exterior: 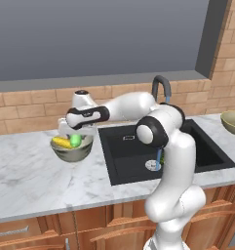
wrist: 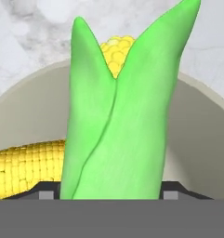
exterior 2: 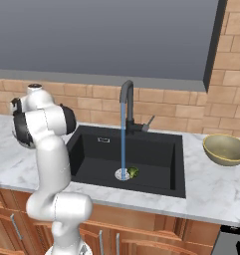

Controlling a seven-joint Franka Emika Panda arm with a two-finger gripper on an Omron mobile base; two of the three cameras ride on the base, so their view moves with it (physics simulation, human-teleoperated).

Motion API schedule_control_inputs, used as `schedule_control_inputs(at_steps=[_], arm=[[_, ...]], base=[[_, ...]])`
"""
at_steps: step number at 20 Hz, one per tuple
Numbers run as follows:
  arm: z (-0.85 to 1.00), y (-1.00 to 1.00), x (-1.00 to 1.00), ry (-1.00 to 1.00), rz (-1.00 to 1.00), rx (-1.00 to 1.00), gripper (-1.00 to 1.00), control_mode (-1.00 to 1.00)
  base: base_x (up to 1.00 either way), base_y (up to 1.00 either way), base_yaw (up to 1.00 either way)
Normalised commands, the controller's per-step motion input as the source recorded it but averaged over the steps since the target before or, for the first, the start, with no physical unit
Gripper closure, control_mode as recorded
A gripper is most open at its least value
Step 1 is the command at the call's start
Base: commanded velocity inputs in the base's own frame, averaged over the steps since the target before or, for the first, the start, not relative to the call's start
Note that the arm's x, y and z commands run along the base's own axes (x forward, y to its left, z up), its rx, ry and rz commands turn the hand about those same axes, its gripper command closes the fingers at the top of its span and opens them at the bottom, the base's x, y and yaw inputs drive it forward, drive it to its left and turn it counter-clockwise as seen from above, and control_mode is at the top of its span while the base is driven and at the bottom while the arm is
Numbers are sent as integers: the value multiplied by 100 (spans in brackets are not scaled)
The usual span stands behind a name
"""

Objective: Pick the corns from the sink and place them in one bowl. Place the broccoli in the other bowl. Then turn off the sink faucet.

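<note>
Green husk (wrist: 115,121) stands between the jaws in the hand view, its long axis running from the bottom of the frame to the top, its split pointed end toward the upper edge with yellow kernels showing in the cleft. The jaws are clenched on it at its lower end. Behind it lies the grey bowl (wrist: 197,139), and a yellow cob (wrist: 27,167) rests in that bowl at lower left of the frame, its long axis running left to right, passing behind the husk.

From the left base view the gripper (exterior: 72,138) sits over the grey bowl (exterior: 71,152) at centre left of the frame, on the marble table (exterior: 31,171) left of the sink (exterior: 128,161). The cob (exterior: 61,142) and the husk (exterior: 76,140) show above the rim, side by side, the cob lying roughly level.

From the right base view the broccoli (exterior 2: 133,172) lies on the floor of the sink (exterior 2: 151,159) just beside the drain (exterior 2: 122,174), at centre frame. The faucet (exterior 2: 127,107) pours a blue stream (exterior 2: 123,139) onto the drain. The tan bowl (exterior 2: 225,149) sits on the table (exterior 2: 216,191) at right of the frame, well apart from the sink.
</note>
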Motion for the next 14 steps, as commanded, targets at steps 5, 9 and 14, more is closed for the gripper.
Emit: schedule_control_inputs(at_steps=[5,9,14], arm=[[0,-37,-22,0,-7,0,-100,-100],[0,-64,-35,-4,-15,0,-100,-100],[6,-61,-55,-16,-17,5,-100,-100]], base=[[0,0,0],[0,0,0],[0,0,0]])
